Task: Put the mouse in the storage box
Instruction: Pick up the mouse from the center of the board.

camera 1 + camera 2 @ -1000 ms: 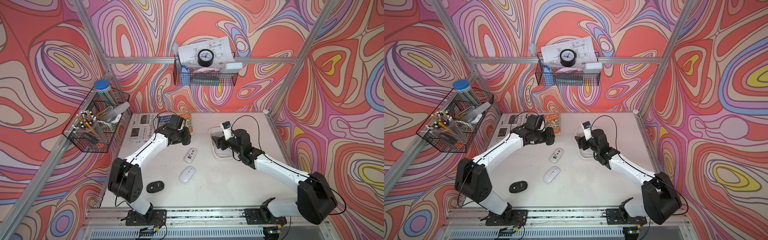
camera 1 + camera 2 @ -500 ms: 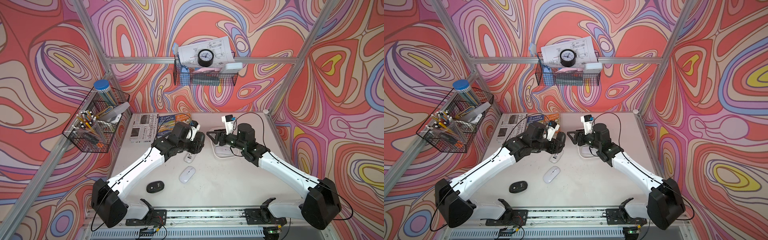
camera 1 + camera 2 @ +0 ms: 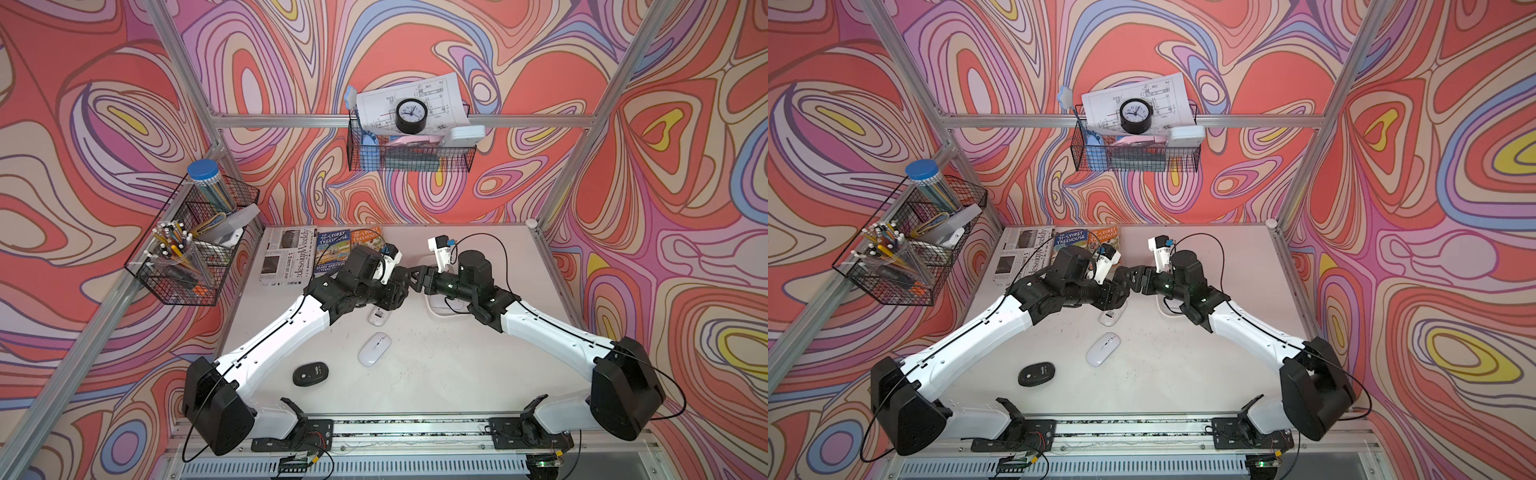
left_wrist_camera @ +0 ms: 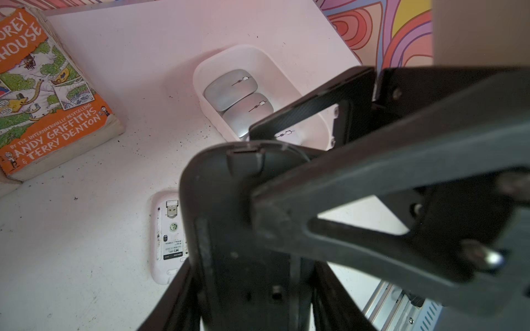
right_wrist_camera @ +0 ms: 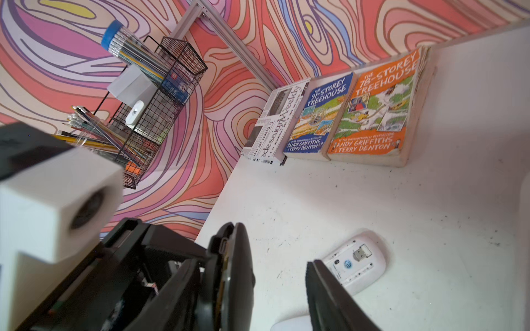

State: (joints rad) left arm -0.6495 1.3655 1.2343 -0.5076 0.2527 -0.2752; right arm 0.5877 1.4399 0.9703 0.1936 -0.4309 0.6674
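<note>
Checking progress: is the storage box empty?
No, the left wrist view shows at least two silver mice lying inside the storage box.

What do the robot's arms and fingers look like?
The left arm and right arm match: long smooth white shells, chunky black joints and big black shoulder blocks. A thin black cable loops off each. The fingers are flat, black and tapered, with a small white camera block above.
</note>
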